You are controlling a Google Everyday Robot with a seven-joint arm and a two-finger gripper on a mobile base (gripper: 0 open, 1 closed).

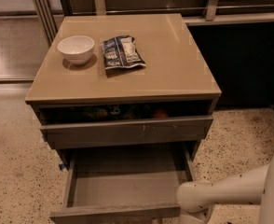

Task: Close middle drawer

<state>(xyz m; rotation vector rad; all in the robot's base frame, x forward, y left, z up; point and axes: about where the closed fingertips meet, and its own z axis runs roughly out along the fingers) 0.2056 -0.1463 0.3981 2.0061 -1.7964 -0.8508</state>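
Observation:
The middle drawer (124,186) is pulled far out of the cabinet. Its grey floor is bare, and its plain flat front (113,213) lies near the bottom edge of the view. My white arm (221,192) reaches in from the lower right and ends by the drawer's front right corner. The gripper itself hangs below the frame edge there and is out of view.
Above it, the upper drawer front with a small pale scratch (127,130) stands slightly open, with dim items inside. On the cabinet top (174,69) are a white bowl (76,49) and a dark snack bag (122,52). Speckled floor lies on both sides, and a dark wall behind.

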